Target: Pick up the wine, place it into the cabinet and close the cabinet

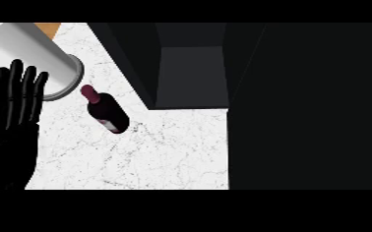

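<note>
A dark wine bottle [106, 111] with a maroon cap stands on the white marble counter [167, 152], left of the cabinet. The dark cabinet [190, 64] is open, its grey inner floor showing, with its door [127, 59] swung out on the right. My left hand [18, 103] is at the left edge, open, fingers straight up, apart from the bottle and to its left. My right hand is out of sight.
A large grey cylinder [40, 54] stands at the upper left, just behind my left hand. A broad black mass [305, 108] fills the right side of the view. An orange patch [48, 28] shows at the top left.
</note>
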{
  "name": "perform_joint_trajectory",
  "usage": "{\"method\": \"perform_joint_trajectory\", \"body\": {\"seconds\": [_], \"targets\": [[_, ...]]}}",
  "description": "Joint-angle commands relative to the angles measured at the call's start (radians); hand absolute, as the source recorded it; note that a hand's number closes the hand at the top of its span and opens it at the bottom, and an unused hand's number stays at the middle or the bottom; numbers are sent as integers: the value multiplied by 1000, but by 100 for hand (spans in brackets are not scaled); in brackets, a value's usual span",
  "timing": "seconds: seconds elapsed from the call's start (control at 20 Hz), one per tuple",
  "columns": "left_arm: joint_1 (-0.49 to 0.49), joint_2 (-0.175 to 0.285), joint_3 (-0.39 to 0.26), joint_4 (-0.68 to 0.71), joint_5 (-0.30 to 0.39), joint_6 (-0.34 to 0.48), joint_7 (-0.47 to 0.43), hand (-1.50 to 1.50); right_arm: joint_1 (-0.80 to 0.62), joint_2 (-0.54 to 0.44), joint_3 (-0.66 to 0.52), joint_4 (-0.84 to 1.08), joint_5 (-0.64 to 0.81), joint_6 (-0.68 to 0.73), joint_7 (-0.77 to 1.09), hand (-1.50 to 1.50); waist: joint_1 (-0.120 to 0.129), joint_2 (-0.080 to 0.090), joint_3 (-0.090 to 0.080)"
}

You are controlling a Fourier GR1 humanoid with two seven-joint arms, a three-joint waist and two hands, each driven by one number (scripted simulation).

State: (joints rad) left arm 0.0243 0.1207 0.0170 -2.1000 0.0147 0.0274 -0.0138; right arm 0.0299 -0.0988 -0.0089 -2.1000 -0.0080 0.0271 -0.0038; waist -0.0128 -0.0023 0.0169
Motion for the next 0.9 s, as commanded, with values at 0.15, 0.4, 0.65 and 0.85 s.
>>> {"method": "perform_joint_trajectory", "body": {"seconds": [0.15,0.4,0.65,0.85], "targets": [[-92,-117,-125,114,-382,307,61,-150,92,20,26,-69,-24,25,-32,-150,-13,2,-14],[-227,-119,-191,278,-210,627,146,-150,169,-4,174,-135,-106,141,90,-150,-48,4,-17],[-411,-120,-390,461,-254,918,204,-150,151,-27,157,-193,-129,134,177,-150,-16,4,-17],[-588,-121,-450,568,-283,1047,304,-150,95,-12,180,-281,-103,72,311,-150,-7,3,-17]]}}
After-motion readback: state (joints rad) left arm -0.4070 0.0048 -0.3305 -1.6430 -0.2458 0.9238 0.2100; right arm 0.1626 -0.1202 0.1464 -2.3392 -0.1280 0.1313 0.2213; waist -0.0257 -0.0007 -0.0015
